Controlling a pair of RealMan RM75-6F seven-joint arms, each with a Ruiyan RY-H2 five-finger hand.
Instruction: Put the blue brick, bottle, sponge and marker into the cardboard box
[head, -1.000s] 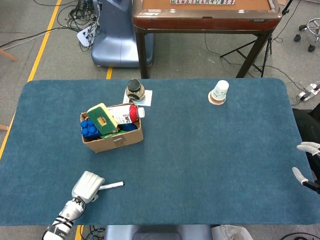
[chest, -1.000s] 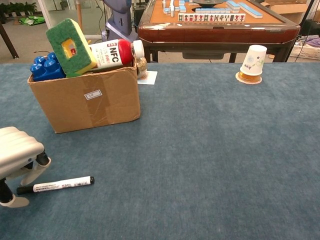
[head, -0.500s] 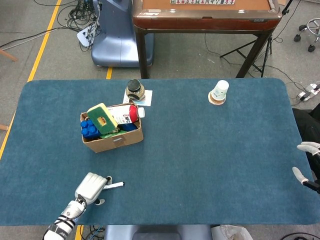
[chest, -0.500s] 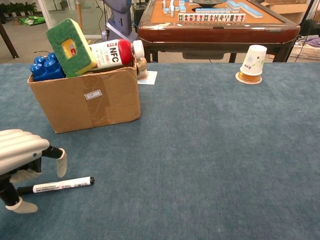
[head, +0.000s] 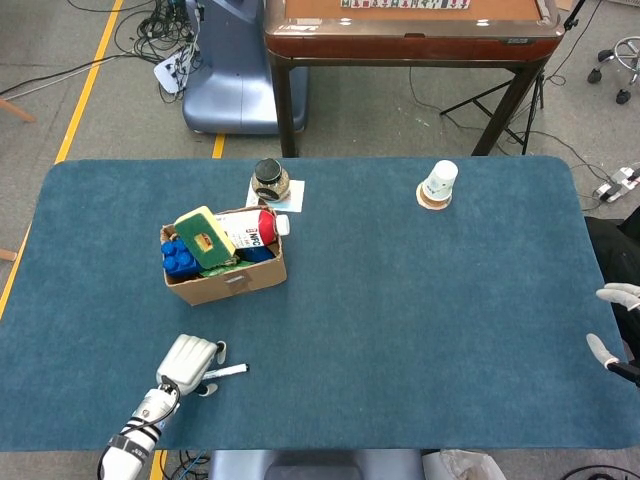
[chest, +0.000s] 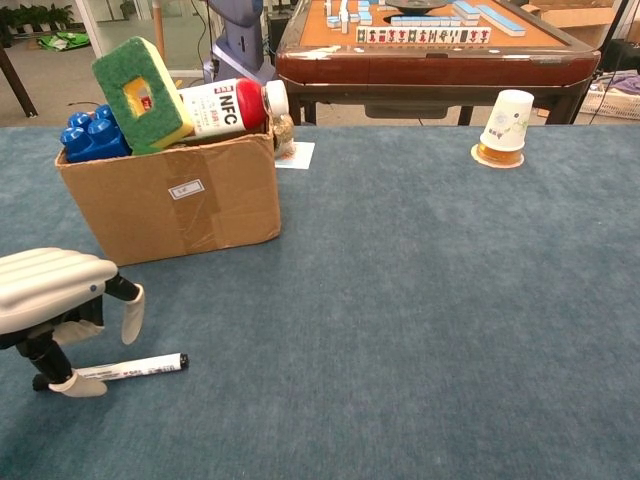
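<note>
The cardboard box (head: 226, 286) (chest: 170, 205) stands left of centre on the blue table. In it are the blue brick (head: 177, 260) (chest: 90, 135), the green-and-yellow sponge (head: 205, 238) (chest: 140, 92) and the red-and-white bottle (head: 250, 230) (chest: 225, 107), all sticking up above the rim. The white marker (head: 229, 371) (chest: 135, 368) lies flat on the table in front of the box. My left hand (head: 188, 362) (chest: 55, 300) hovers over the marker's left end, fingers spread on either side of it, with no grip visible. My right hand (head: 612, 322) sits at the table's right edge, holding nothing.
An upturned paper cup (head: 438, 184) (chest: 506, 125) stands on a coaster at the back right. A small jar (head: 269, 179) (chest: 285, 130) sits on a white card behind the box. A wooden mahjong table (head: 410, 30) stands beyond the far edge.
My left hand has moved right, toward the marker, and its fingers have opened down around the marker's left end. The marker has not moved, nor has the right hand.
</note>
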